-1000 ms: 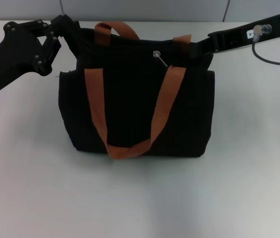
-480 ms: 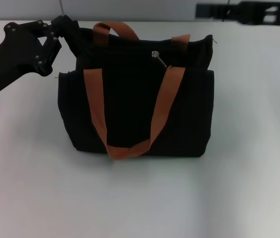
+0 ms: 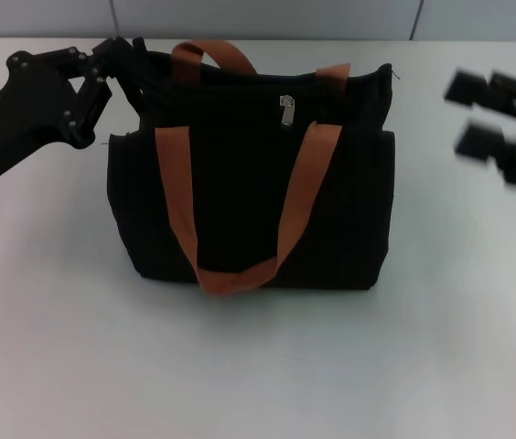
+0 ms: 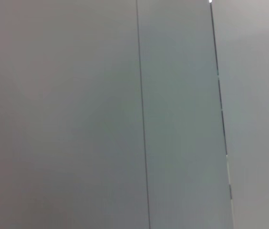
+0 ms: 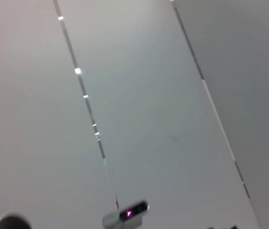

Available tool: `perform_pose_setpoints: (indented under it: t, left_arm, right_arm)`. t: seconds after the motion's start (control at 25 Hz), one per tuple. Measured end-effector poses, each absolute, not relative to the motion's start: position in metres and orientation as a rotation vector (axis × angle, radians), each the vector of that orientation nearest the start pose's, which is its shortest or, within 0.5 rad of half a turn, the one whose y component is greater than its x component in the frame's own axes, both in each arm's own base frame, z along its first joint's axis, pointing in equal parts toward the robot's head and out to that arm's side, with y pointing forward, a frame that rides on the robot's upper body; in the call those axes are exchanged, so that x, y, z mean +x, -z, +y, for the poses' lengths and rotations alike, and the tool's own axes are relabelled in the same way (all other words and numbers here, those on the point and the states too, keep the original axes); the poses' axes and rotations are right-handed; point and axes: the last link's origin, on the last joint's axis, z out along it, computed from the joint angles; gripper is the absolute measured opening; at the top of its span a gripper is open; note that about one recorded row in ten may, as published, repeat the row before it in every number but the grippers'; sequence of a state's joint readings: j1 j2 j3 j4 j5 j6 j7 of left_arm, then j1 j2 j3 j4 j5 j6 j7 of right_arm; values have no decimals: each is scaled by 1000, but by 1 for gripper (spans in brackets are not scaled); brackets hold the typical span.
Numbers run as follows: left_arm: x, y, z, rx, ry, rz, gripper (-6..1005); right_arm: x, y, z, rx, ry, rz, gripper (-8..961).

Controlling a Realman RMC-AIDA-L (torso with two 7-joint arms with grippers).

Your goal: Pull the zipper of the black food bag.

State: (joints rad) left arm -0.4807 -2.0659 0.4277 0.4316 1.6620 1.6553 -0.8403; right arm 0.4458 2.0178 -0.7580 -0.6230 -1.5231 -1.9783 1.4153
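The black food bag stands upright in the middle of the table, with two orange-brown strap handles. The zipper, a small silver pull tab, hangs straight down at the middle of the bag's upper edge. My left gripper is at the bag's upper left corner, against the fabric. My right gripper is blurred, well off to the right of the bag and apart from it, with its two dark fingers spread and nothing between them. The wrist views show mostly grey wall panels.
The pale table stretches in front of the bag and to both sides. My black left arm lies across the table's far left. A grey panelled wall runs behind the table.
My right arm has left the bag's upper right corner and swung away to the right and up. The zipper tab has dropped from slanted to hanging straight. My left arm shifted slightly.
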Motion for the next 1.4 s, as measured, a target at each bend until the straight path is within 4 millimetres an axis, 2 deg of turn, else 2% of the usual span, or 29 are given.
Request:
perform_pose_setpoints:
  t: [0.2,0.32,0.64,0.84,1.0,1.24,1.28,1.36,1.4]
  left_arm:
    - [-280,-34,321,-2197,1047,-247,164]
    - [-284,-32,321,-2193,1025,-280,165]
    - [-299,-30,317,-2156,996,-404,168]
    - [-308,-44,316,-2159,1001,-499,170]
    - [-315,-68,309,-2238,1013,-603,360]
    - [-314,-97,297,-2374,1035,-745,606]
    - [-312,-101,293,-2393,1056,-747,646]
    - [-307,-104,286,-2437,1102,-716,814]
    - [-303,-103,282,-2469,1125,-675,814]
  right_arm:
    - [254,-39,257,-2716,-1338,298,679]
    - [264,-26,246,-2769,-1256,299,743]
    - [275,-6,239,-2843,-1130,376,818]
    - [277,7,242,-2824,-1088,363,818]
    - [277,16,247,-2826,-1054,351,818]
    - [276,27,252,-2870,-972,354,817]
    - [276,29,254,-2872,-966,355,817]
    - [274,32,255,-2866,-965,351,817]
    - [274,33,255,-2862,-966,347,817]
